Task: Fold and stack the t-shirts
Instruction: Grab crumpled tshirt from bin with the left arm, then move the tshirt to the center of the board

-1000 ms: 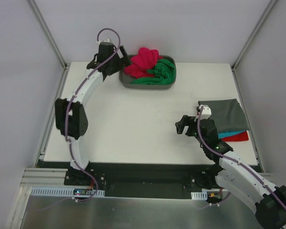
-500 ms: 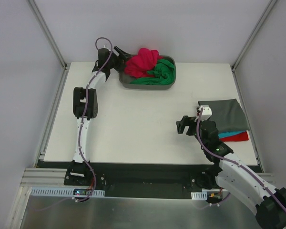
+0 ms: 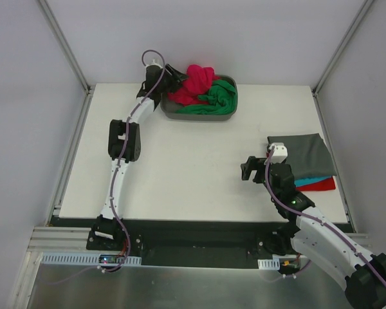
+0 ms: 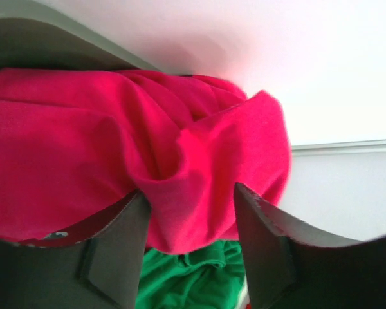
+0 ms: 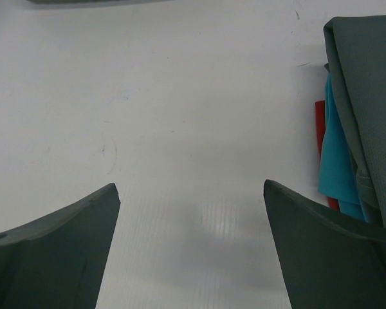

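A crimson-pink t-shirt (image 3: 196, 80) lies bunched in the grey tub (image 3: 199, 116) at the back, with a bright green t-shirt (image 3: 215, 98) beside and under it. My left gripper (image 3: 174, 71) reaches over the tub's left rim. In the left wrist view the left gripper (image 4: 189, 190) has a fold of the crimson-pink t-shirt (image 4: 83, 141) filling the gap between its half-closed jaws, above the green t-shirt (image 4: 186, 277). At the right a folded dark grey t-shirt (image 3: 302, 154) tops a teal t-shirt (image 3: 312, 181) and a red t-shirt (image 3: 321, 186). My right gripper (image 3: 248, 168) hovers open left of that stack.
The white table (image 3: 180, 167) is bare between the tub and the stack. In the right wrist view the right gripper (image 5: 192, 185) hangs over bare table, with the dark grey t-shirt (image 5: 367, 77), teal t-shirt (image 5: 338, 161) and red t-shirt (image 5: 320, 129) at the right edge.
The left arm has stretched right and forward into the tub, and its jaws have narrowed around the crimson-pink fold. The right arm has stayed put.
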`<state>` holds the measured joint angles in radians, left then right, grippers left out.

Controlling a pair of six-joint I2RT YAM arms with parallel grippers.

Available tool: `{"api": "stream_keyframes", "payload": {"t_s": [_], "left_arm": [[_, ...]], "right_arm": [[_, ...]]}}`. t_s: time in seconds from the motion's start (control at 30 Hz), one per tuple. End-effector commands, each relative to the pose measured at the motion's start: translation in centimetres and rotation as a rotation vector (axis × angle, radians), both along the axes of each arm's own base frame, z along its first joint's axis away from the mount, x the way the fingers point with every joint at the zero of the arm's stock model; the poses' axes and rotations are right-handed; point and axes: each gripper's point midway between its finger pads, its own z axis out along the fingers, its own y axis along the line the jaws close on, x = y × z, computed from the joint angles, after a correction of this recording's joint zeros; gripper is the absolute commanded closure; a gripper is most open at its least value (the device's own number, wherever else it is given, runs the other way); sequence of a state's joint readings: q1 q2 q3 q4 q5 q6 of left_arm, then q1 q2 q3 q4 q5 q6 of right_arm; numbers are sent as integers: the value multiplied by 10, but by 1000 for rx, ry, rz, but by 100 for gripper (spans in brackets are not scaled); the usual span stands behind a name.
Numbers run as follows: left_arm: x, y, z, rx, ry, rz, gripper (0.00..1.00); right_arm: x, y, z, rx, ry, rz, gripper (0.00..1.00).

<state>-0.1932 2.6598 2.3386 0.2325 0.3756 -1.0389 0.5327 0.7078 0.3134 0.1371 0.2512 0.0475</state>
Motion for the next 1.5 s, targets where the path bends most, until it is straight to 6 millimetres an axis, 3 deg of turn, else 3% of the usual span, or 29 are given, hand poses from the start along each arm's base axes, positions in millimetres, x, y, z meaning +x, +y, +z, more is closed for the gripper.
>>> {"api": "stream_keyframes", "payload": {"t_s": [0.0,0.13,0.2,0.37,0.47,0.6,0.67,0.8,0.87,1.03,1.2,1.3,1.37,1.47], "left_arm": [[9,-3,-3,-16,-4,29,55],[5,-7,15,-22,-33,6,96],[0,-10,38,-24,-70,-18,100],[-21,-10,143,-4,-263,-57,100],[-47,-6,228,-19,-416,-68,100],[-106,1,344,-24,-640,-99,100],[-140,6,388,4,-736,-109,100],[-220,10,456,35,-884,-167,100],[-261,9,479,44,-948,-210,100],[-348,12,519,96,-1073,-214,100],[-415,8,523,115,-1124,-222,100],[-441,1,508,101,-1106,-288,100],[-448,-2,491,97,-1068,-307,100],[-427,-9,437,128,-932,-293,100]], "right_arm": [[3,-4,12,3,-33,-28,4],[3,-6,10,-4,-32,-34,4],[4,-6,10,-6,-31,-34,4],[3,-1,10,5,-23,-10,4],[2,1,9,15,-18,-6,4],[2,3,10,17,-13,-1,4],[4,3,15,16,-21,1,4],[2,12,21,40,-19,43,4],[0,16,20,57,-10,59,4],[-1,17,28,78,-22,63,4],[-11,25,41,138,-49,115,4],[-15,24,46,153,-49,116,4],[-20,22,50,165,-38,111,4],[-31,19,44,176,15,106,4]]}}
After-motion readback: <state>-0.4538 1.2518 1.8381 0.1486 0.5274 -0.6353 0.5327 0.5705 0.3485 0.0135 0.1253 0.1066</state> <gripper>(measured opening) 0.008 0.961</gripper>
